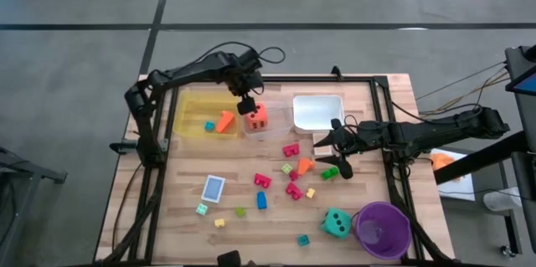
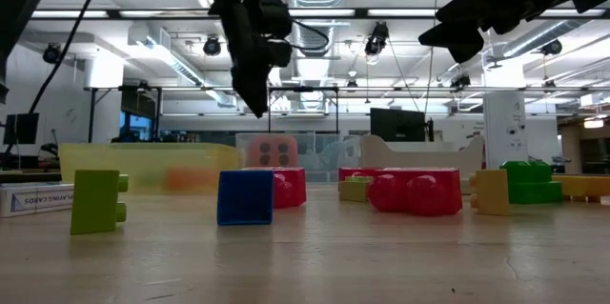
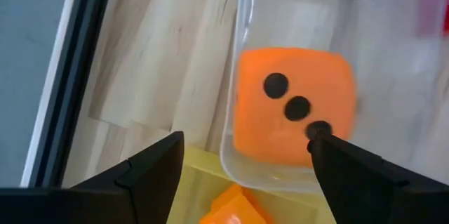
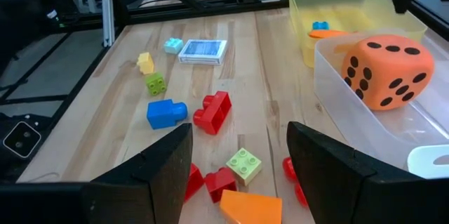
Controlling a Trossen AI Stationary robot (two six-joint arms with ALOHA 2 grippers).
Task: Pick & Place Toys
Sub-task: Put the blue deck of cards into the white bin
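Observation:
An orange dotted die (image 1: pixel 255 118) rests on the floor of the clear tray (image 1: pixel 276 116), seen close up as the die (image 3: pixel 291 112) in the left wrist view. My left gripper (image 1: pixel 245 104) hangs open just above it, pointing down, touching nothing. My right gripper (image 1: pixel 331 154) stands open over the table's middle right, nothing between its fingers. Small blocks lie scattered on the wood: red (image 4: pixel 212 112), blue (image 4: pixel 166 113), green (image 4: pixel 244 164), orange (image 4: pixel 249 206). A teal die (image 1: pixel 337 223) sits near the front edge, and a card (image 1: pixel 213 187) lies at the front left.
A yellow tray (image 1: pixel 197 110) left of the clear one holds an orange block (image 1: pixel 224 121) and a small blue one (image 1: pixel 209 125). A white tray (image 1: pixel 316 110) stands to the right of the clear tray. A purple cup (image 1: pixel 383 229) stands at the front right corner.

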